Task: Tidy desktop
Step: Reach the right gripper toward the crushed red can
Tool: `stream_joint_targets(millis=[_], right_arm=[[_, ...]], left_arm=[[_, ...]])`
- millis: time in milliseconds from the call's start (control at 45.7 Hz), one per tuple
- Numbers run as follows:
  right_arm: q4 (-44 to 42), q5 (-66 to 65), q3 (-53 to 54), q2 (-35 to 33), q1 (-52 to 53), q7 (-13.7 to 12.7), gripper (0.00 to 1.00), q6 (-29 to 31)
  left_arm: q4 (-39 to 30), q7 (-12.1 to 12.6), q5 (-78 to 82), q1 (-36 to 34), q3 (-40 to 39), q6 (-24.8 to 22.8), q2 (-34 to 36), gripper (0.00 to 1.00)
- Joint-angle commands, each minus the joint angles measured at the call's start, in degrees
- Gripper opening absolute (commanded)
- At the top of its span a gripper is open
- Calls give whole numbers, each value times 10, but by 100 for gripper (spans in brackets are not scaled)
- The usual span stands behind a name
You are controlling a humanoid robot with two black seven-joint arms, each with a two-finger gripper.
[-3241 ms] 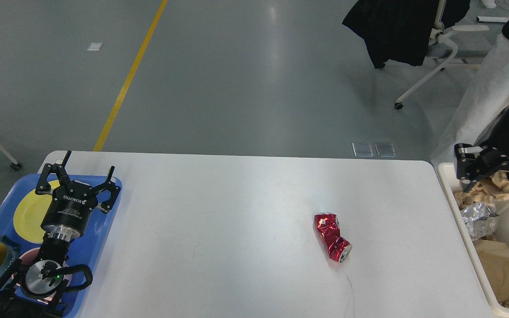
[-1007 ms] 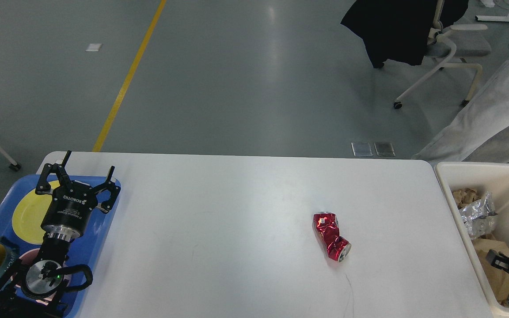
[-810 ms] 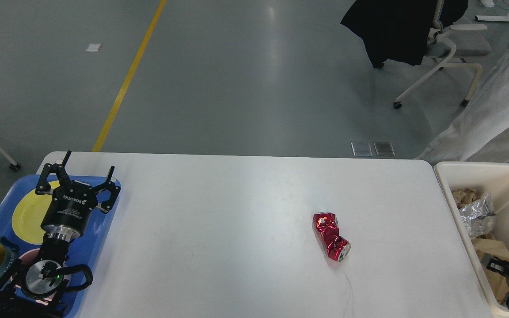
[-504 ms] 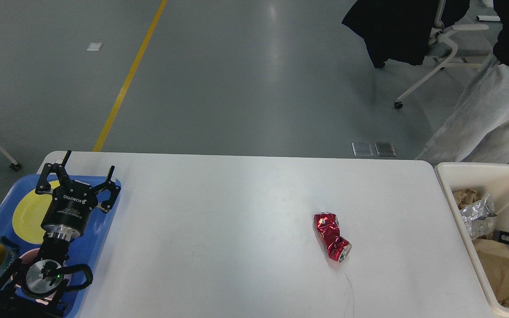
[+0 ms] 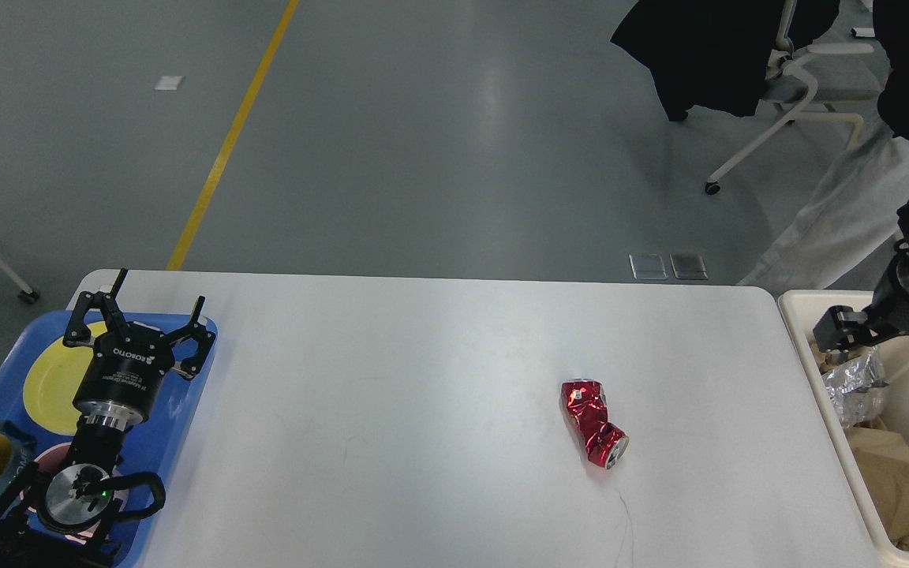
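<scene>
Desktop [image 5: 423, 355] clutter is now sitting at one piece: a crushed red can [image 5: 593, 423] is lying on its side on the white surface, right of centre, toward four o'clock, well apart from both arms. The left claw [image 5: 139, 312] is hanging over the blue tray [image 5: 194, 371] at nine o'clock with its fingers spread and nothing between them. The right claw [image 5: 837, 325] is hovering at three o'clock over the far left part of the cream bin [image 5: 806, 347], where foil and brown paper are lying; it is showing dark and end-on, so I cannot tell whether it is spread or closed.

Risk, as I am judging it: the can is dented and shiny, so a pinch across its kinked middle could be slipping or squirting it along the smooth surface, perhaps over the near edge at six o'clock. A low sweep from the bin could also be clipping the bin rim.
</scene>
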Motion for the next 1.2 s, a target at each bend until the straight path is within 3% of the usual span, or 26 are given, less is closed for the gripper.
stream_joint_targets(millis=[0,131,307,416,613,701,942,1051,1183], right_arm=[[96,43,-4,16,144,0,100,59],[183,77,-21,21,259,1,100,89],[279,115,-74,69,341,24,100,75],[287,124,-86,84,350,68,100,69],[279,125,-82,87,353,69,100,61],[269,126,-62,85,349,69,100,15],[229,121,53,99,189,69,100,-178],[158,96,92,120,99,69,100,-190],[57,16,125,211,-27,69,100,-190]], left_arm=[[0,0,0,0,0,0,0,96],[0,0,0,0,0,0,0,96],[0,0,0,1,0,0,0,96],[0,0,0,1,0,0,0,96],[0,0,0,0,0,0,0,96],[0,0,0,0,0,0,0,96],[0,1,1,0,0,0,0,96],[0,1,0,0,0,0,0,96],[0,1,0,0,0,0,0,96]])
